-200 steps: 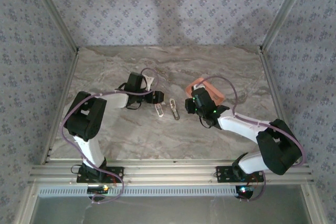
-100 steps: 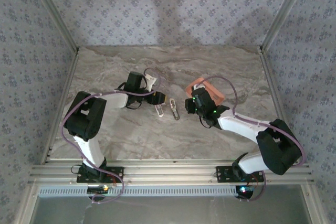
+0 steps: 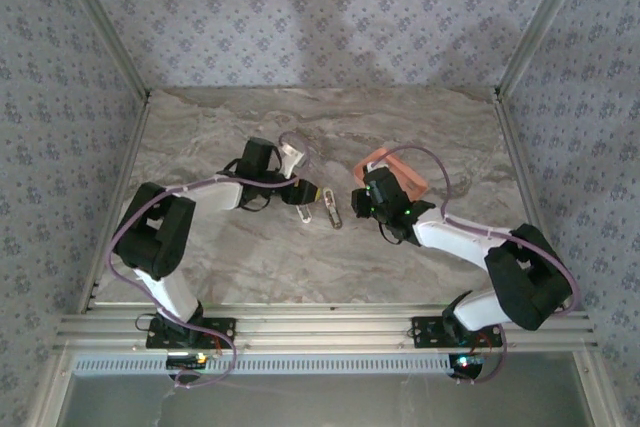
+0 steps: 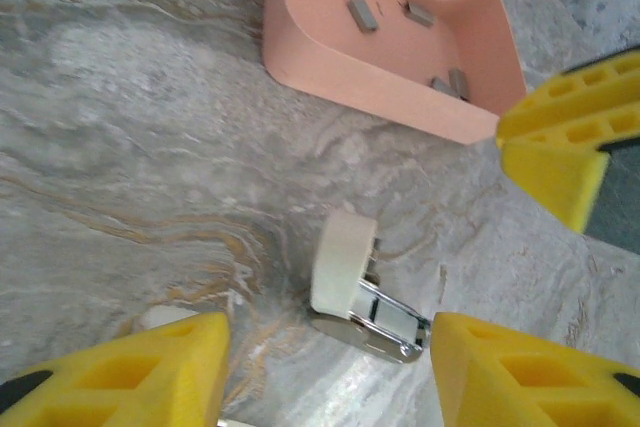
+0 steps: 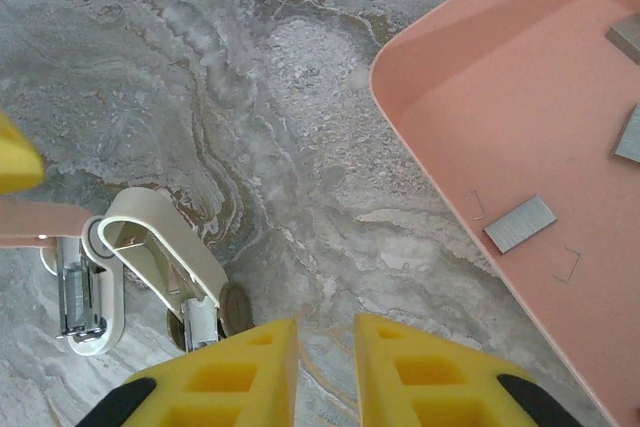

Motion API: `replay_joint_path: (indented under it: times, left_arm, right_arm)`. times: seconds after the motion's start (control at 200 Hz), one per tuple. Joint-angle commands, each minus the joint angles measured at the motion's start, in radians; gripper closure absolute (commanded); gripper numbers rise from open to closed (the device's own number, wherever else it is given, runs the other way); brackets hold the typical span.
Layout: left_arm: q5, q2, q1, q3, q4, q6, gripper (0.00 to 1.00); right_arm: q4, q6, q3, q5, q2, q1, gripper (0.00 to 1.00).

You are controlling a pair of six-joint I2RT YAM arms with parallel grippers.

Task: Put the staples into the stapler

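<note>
1. Looks down on a grey marbled desk [image 3: 250,267], with both arms reaching in towards its middle.
2. Finds the stapler [image 4: 345,267] lying open on the desk between the two hands, its pale cream top swung up off the bright metal channel.
3. Finds the left hand [image 4: 330,332] released: yellow fingers [image 4: 150,372] spread wide, one on either side of the stapler, bare desk showing in the gap on each side, touching nothing.
4. Finds the right hand [image 5: 325,332] almost clenched: only a narrow slit between the two yellow fingers, bare desk showing through it, nothing gripped.
5. Places the right hand low over the desk between stapler and tray [image 5: 480,97]; in the right wrist view, stapler at the lower left, tray at the upper right.
6. Sees the staples [image 4: 362,14] lying loose inside the shallow salmon-pink tray: short dark grey strips, flat on its floor and scattered. Counts five in the left wrist view and three in the right wrist view.
7. Puts the tray beyond the stapler as seen from the left wrist, apart from it, with bare desk between.
8. Catches one yellow finger of the right hand at the right edge of the left wrist view, just beside the tray's near corner.
9. Cannot tell whether the metal channel holds any staples.
</note>
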Motion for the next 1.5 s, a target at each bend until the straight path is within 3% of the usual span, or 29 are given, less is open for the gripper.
replay_joint_path:
  times: [0.0, 0.18, 0.325, 0.625, 0.83, 0.955, 1.284, 1.494]
  left_arm:
    - [0.043, -0.015, -0.020, -0.013, -0.042, 0.031, 0.46]
    - [0.041, -0.022, -0.041, -0.017, -0.078, 0.024, 0.47]
    - [-0.024, -0.047, -0.046, -0.019, -0.090, -0.021, 0.50]
    - [-0.054, -0.030, -0.061, -0.012, -0.138, -0.025, 0.72]
    - [-0.097, 0.120, -0.090, -0.058, -0.141, 0.000, 0.90]
    - [-0.131, 0.137, -0.082, -0.134, -0.085, -0.020, 0.93]
    - [-0.131, -0.041, -0.079, -0.027, -0.103, -0.035, 0.67]
    - [-0.082, -0.025, -0.081, 0.051, -0.073, -0.058, 0.49]
  right_arm:
    - [0.011, -0.011, 0.031, -0.004, 0.009, 0.008, 0.78]
    - [0.012, -0.010, 0.034, -0.004, 0.010, 0.009, 0.78]
    - [0.011, -0.012, 0.038, -0.004, 0.009, 0.014, 0.78]
    - [0.006, -0.015, 0.038, 0.001, 0.010, 0.020, 0.79]
    - [0.001, -0.018, 0.025, 0.013, 0.014, 0.015, 0.79]
    - [-0.012, -0.023, 0.021, 0.020, 0.008, 0.014, 0.79]
    - [-0.010, -0.018, 0.016, 0.018, -0.021, 0.011, 0.78]
    - [0.006, 0.000, -0.024, 0.008, -0.052, 0.006, 0.76]
